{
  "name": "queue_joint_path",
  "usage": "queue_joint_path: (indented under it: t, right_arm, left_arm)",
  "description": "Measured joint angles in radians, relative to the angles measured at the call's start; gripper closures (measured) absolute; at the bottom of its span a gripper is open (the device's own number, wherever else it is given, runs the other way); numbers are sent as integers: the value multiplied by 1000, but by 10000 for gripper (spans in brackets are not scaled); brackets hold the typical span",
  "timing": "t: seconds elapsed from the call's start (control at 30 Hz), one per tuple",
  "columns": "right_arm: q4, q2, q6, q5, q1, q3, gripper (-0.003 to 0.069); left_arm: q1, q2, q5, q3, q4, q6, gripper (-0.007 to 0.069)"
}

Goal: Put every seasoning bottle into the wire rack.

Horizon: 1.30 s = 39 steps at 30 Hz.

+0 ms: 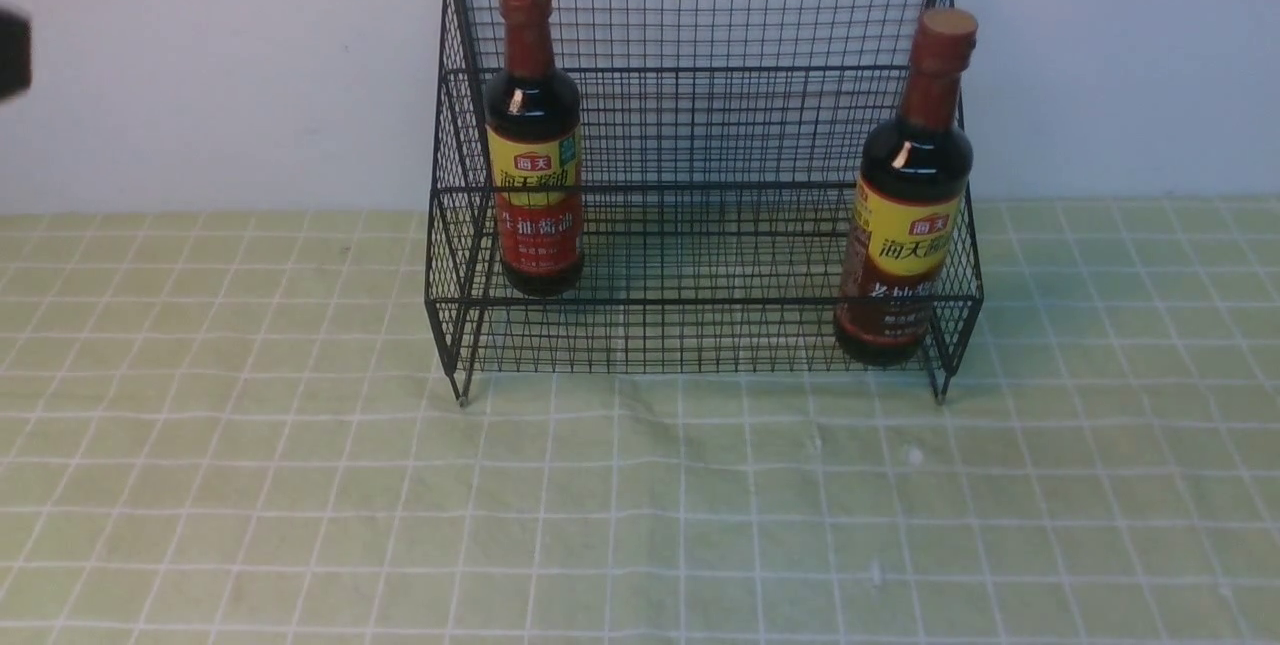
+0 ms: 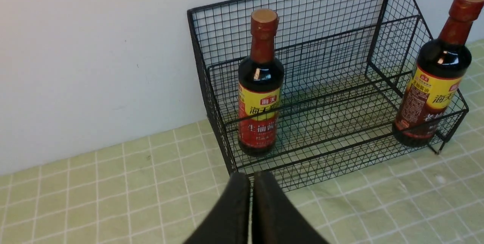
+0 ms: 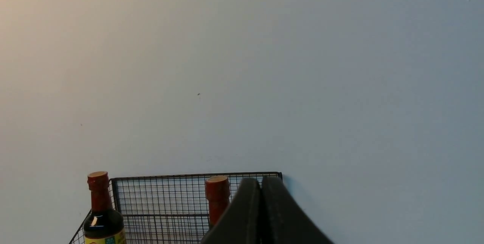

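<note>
The left claw [image 2: 252, 177] is clenched on nothing, low centre in its wrist view, high above the table. The right claw [image 3: 261, 181] is also clenched and empty, facing mostly wall.

Both bottles are in the rack. The upright bottle [image 1: 535, 175] stands at the left end. The tilted bottle [image 1: 905, 215] is at the right end of the front tier, apparently leaning on the side mesh.

That lean is the risk: a knock on the rack from a passing arm could tip it.

In the front view a dark blur [image 1: 12, 55] at the upper left edge is probably the left arm, and the right arm is absent. Which tier holds the upright bottle is hard to tell.
</note>
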Motion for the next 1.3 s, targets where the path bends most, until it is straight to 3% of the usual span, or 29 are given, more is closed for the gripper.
queue_joint_path:
  t: [0.27, 0.77, 1.0, 1.3]
  right_arm:
    - [0, 0, 0, 0, 0, 0, 671]
    - [0, 0, -1, 1, 0, 0, 671]
    - [0, 0, -1, 2, 0, 0, 671]
    - [0, 0, -1, 2, 0, 0, 671]
  left_arm:
    - [0, -342, -112, 361, -53, -45, 631]
    - [0, -479, -56, 506, -61, -45, 631]
    - [5, -501, -99, 542, 33, -10, 631]
    - [192, -665, -368, 871, 71, -10, 631]
